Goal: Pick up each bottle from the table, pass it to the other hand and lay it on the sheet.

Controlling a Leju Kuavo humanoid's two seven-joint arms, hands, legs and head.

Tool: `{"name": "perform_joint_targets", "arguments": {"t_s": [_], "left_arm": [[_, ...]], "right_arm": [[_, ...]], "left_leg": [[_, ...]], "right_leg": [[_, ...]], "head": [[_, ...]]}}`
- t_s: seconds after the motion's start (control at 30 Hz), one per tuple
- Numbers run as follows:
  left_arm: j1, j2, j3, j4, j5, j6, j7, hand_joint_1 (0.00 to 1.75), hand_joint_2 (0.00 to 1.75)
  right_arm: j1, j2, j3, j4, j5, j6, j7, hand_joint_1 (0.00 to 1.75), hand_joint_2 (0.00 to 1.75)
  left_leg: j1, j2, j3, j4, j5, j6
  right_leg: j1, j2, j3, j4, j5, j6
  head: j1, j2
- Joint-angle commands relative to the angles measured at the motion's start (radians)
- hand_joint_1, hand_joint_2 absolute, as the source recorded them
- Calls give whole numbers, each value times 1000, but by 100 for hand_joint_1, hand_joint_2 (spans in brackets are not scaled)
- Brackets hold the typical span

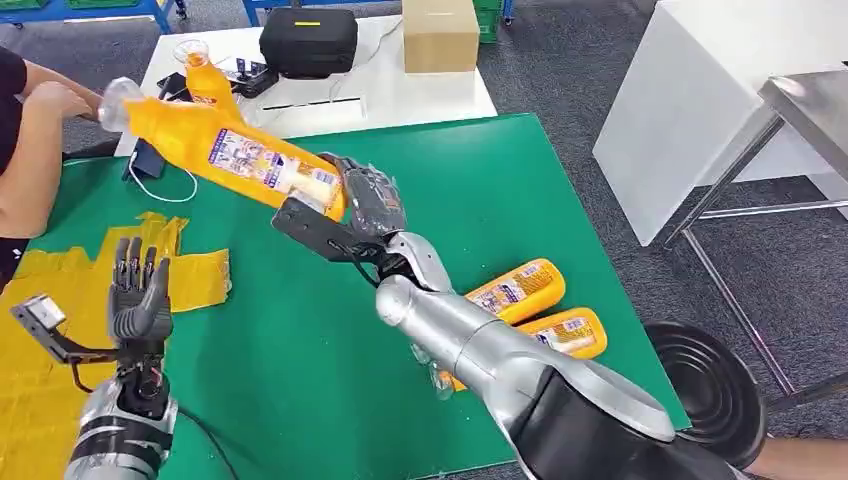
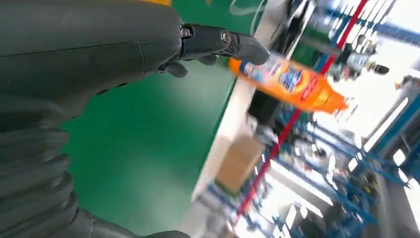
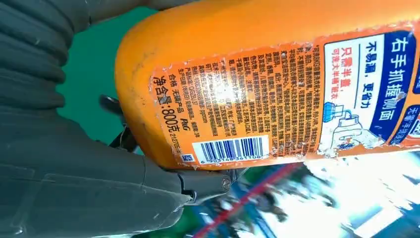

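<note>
Closest below me in the head view, my right arm reaches up across the green table, and my right hand is wrapped around the base end of an orange bottle, holding it lifted clear of the table and tilted, its clear cap pointing toward the far left corner. My left hand stands upright over the near left part of the table with its fingers straight and apart, holding nothing, over the crumpled yellow sheet that covers the table's left side. Two more orange bottles lie side by side on the green surface beside my right forearm, at the table's right side. Another orange bottle with a clear cap stands beyond the held one, at the edge of a white table carrying a black case and a cardboard box. A person's arm comes in at the far left. From my left wrist, the grey thumb and dark fingers are extended and apart over the green table, touching nothing, with the standing bottle beyond the fingertips, blurred. From my right wrist, the held bottle sits pressed against my hand, its printed label and barcode facing the camera.
</note>
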Motion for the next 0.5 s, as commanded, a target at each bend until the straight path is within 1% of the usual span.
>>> {"name": "perform_joint_targets", "arguments": {"t_s": [0.03,0.13,0.3,0.43,0.5], "left_arm": [[308,8,-73,-277,367,-291,134,0,175],[345,-3,-120,-344,392,-307,141,0,175],[336,8,-126,-338,398,-297,141,0,175],[336,8,-126,-338,398,-297,141,0,175],[336,8,-126,-338,398,-297,141,0,175]], "right_arm": [[96,-14,-3,-231,18,100,-7,175,175],[110,-14,42,-227,5,100,-6,175,175],[101,-14,43,-219,-5,103,-10,175,175],[101,-14,43,-219,-5,103,-10,175,175],[101,-14,43,-219,-5,103,-10,175,175]], "left_leg": [[1,3,3,-1,-2,0],[1,0,1,0,-2,0],[1,-3,-1,1,-1,0],[0,-2,-1,0,-1,0],[3,-6,3,0,-2,-1]], "right_leg": [[0,6,1,-2,0,0],[1,3,0,-1,-1,0],[1,1,-1,-1,0,0],[0,1,-1,-1,0,0],[3,2,3,-2,-1,-1]], "head": [[0,0],[0,0],[0,0],[0,0],[0,0]]}}
